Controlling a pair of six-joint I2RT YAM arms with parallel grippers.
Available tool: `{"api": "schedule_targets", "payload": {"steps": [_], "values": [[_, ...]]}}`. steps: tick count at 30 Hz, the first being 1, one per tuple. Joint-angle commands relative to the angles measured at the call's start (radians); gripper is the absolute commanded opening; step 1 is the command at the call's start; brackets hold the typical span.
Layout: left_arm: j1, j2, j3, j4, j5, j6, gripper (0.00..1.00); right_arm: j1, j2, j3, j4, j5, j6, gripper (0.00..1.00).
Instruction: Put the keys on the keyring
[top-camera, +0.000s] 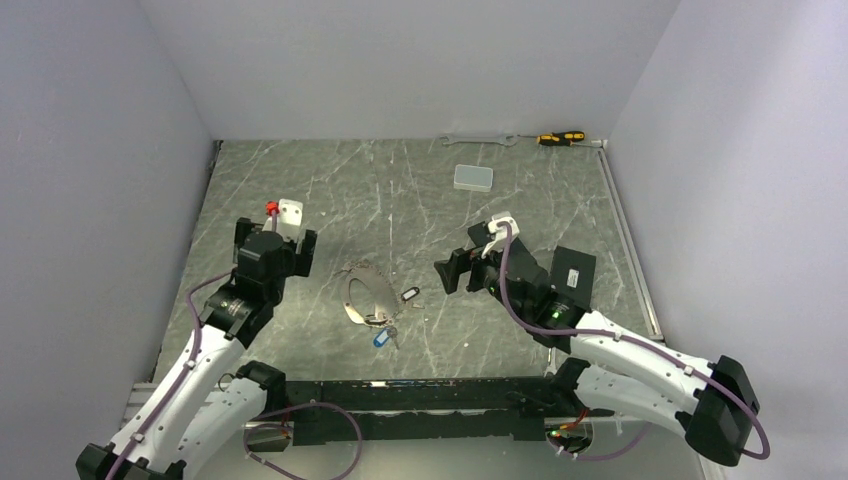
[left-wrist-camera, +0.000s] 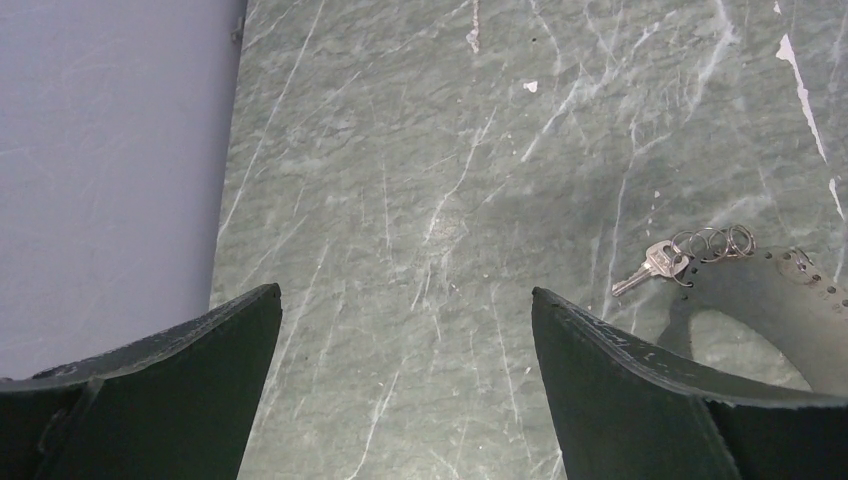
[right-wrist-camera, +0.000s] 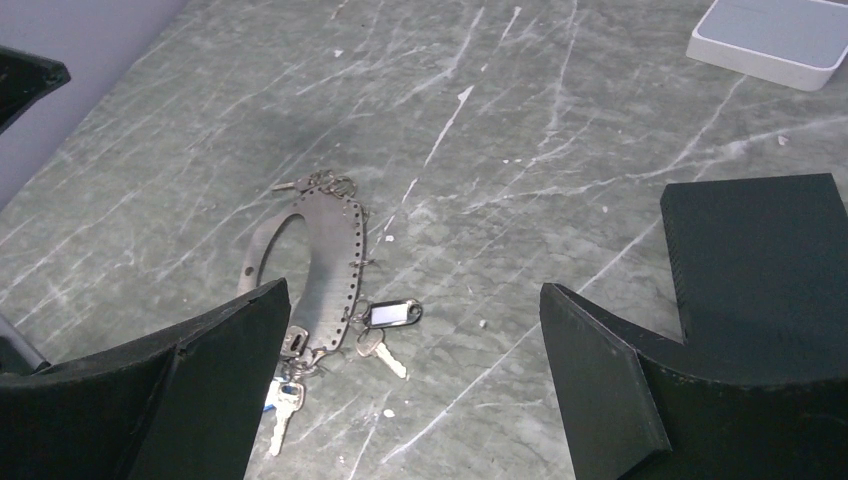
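A green marbled tabletop (top-camera: 330, 190) is lying boxed in by pale walls at the left, back and right. Close to the left edge, the left pincer (top-camera: 276, 236) is hanging above bare stone, its jaws standing wide apart and gripping nothing. A strip of bare stone is lying between it and the left wall (top-camera: 90, 200), and more is stretching ahead toward the back. Just right of it, near the middle of the tabletop, the keyring (top-camera: 362, 295) is lying flat as a silvery oval loop, one side a broad band dotted with holes. A bare key (left-wrist-camera: 650, 266) and a cluster of small rings (left-wrist-camera: 715, 242) are lying at its far end. A white-labelled key (right-wrist-camera: 393, 314) is lying against its right side, and a blue-tagged key (top-camera: 381, 339) is lying at its near end. The keys are threaded onto the band by small rings. Right of a narrow gap of bare stone, the right pincer (top-camera: 458, 265) is hovering with its jaws spread wide, gripping nothing and pointing toward the loop. Behind it a pale flat box (top-camera: 473, 177) is resting alone. Along the back edge, a spanner (top-camera: 480, 140) and a yellow-and-black screwdriver (top-camera: 560, 137) are lying end to end, near the right wall (top-camera: 740, 200).
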Motion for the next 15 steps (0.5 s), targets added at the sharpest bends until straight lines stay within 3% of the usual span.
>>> {"api": "schedule_targets", "payload": {"steps": [1,15], "values": [[0.027,0.021,0.016,0.046,0.052,-0.003,0.99,0.006,0.019,-0.008,0.027,0.018,-0.003,1.0],[0.03,0.009,0.035,0.028,0.14,-0.05,0.99,0.006,0.069,0.002,0.077,-0.048,-0.047,1.0]]}}
